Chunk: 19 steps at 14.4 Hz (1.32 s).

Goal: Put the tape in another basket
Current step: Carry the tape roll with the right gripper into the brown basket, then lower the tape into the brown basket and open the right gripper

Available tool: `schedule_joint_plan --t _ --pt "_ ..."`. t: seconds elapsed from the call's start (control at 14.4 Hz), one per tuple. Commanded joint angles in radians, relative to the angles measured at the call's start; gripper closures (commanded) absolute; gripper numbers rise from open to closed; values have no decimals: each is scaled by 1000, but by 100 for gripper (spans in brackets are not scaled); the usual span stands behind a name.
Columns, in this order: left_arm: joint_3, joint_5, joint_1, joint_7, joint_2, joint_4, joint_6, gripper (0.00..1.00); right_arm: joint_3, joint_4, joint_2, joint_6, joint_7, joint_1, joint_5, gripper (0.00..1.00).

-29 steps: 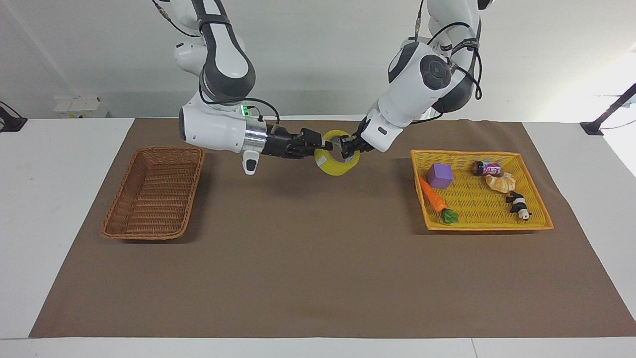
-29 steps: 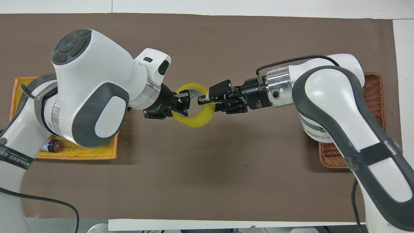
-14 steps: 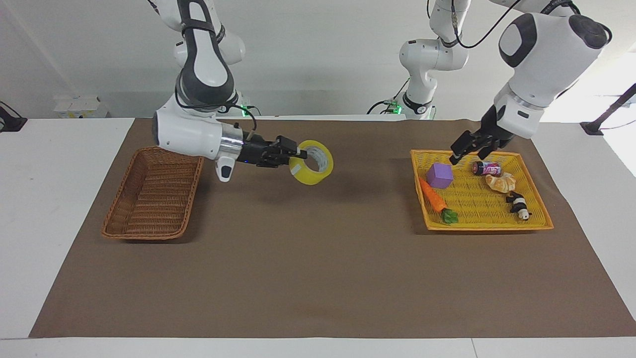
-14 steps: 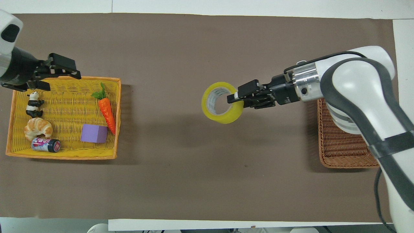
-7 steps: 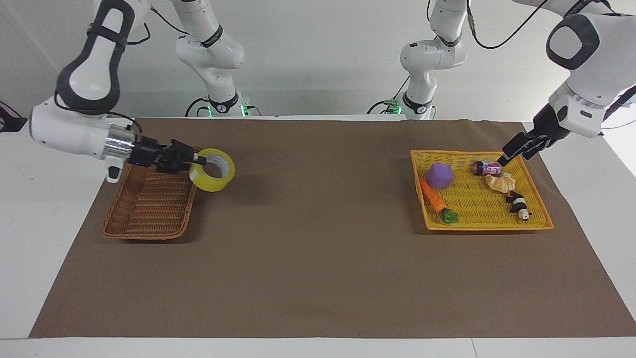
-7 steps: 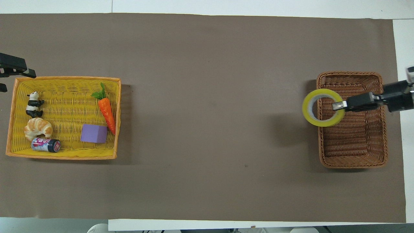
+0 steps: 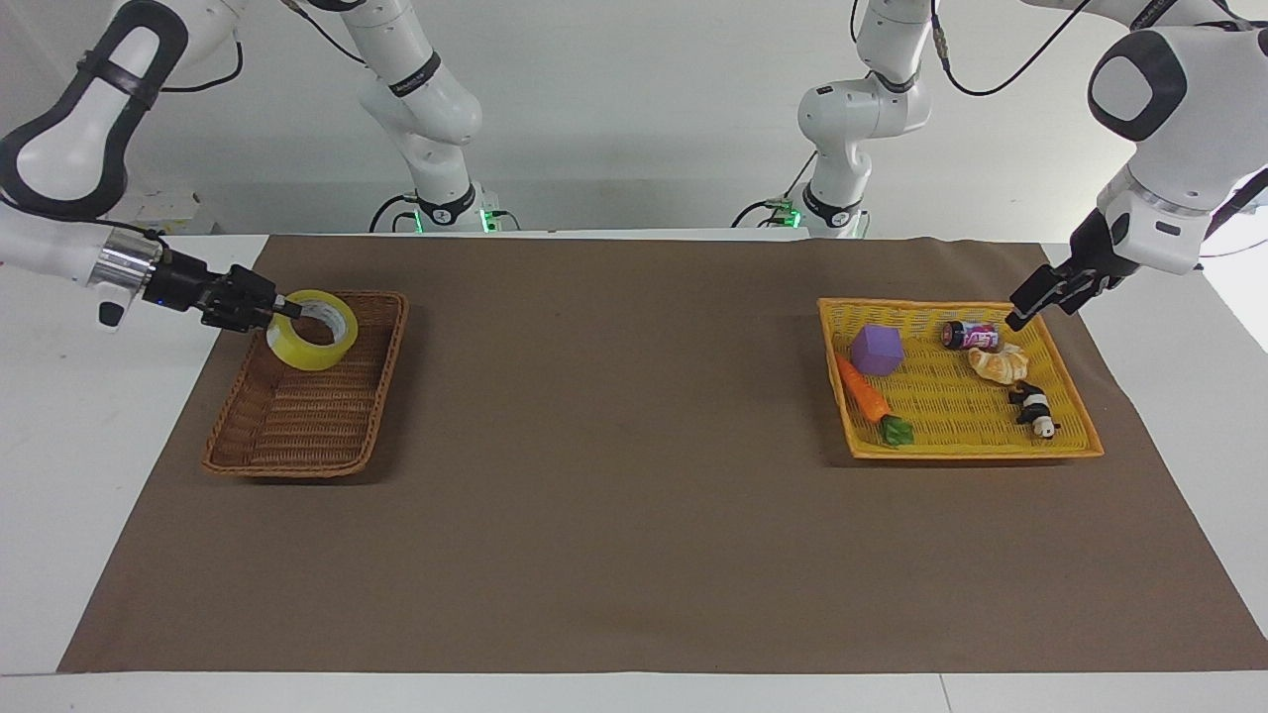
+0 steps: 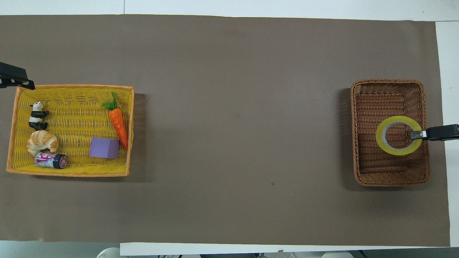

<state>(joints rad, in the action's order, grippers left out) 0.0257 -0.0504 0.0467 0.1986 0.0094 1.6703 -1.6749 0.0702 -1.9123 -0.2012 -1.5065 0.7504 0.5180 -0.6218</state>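
Observation:
The yellow tape roll hangs over the brown wicker basket, above the middle of its length; it also shows in the overhead view. My right gripper is shut on the roll's rim and holds it in the air; its finger shows in the overhead view over the roll's rim. My left gripper is over the yellow plastic tray's outer side, toward the end away from the robots, and holds nothing.
The yellow tray holds a purple cube, a toy carrot, a small can, a croissant and a panda figure. A brown mat covers the table between basket and tray.
My right gripper has carried the tape from mid-table to over the basket's inside. My left gripper has let go of the tape and moved from mid-table to the tray's outer side.

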Motion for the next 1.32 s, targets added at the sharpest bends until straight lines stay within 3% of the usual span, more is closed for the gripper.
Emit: schedule_joint_plan --t 0.0,0.14,0.42,0.55,0.76,0.9,0.97,1.04,1.11,1.18,1.25 --pt "49 30 66 -10 -38 -20 85 0 -13 10 -63 -17 96 8 22 100" --pt "120 40 126 -11 -23 -85 167 0 -15 3 -63 -33 115 4 51 100" --pt "163 58 119 -15 -2 -139 242 0 -15 -25 -58 -93 121 -6 82 100" --pt "166 61 124 -15 32 -213 296 0 -15 -31 -64 -96 127 -6 85 100" --pt "163 57 90 -16 43 -227 276 0 -15 -48 -69 -122 173 -9 86 100" --pt "152 58 41 -15 44 -225 245 0 -15 -47 -69 -142 187 -19 105 91" --pt "148 60 29 -16 44 -225 242 0 -15 -47 -69 -158 185 -19 126 78" --pt "146 61 18 -15 44 -225 242 0 -17 -47 -70 -176 185 -26 134 55" --pt "138 63 9 -16 46 -224 241 0 -15 -47 -70 -179 185 -35 134 14" --pt "126 63 2 -16 46 -224 244 0 -15 -45 -70 -184 182 -35 134 0" --pt "125 63 -4 -16 46 -224 244 0 -15 -40 -70 -187 185 -38 136 0"
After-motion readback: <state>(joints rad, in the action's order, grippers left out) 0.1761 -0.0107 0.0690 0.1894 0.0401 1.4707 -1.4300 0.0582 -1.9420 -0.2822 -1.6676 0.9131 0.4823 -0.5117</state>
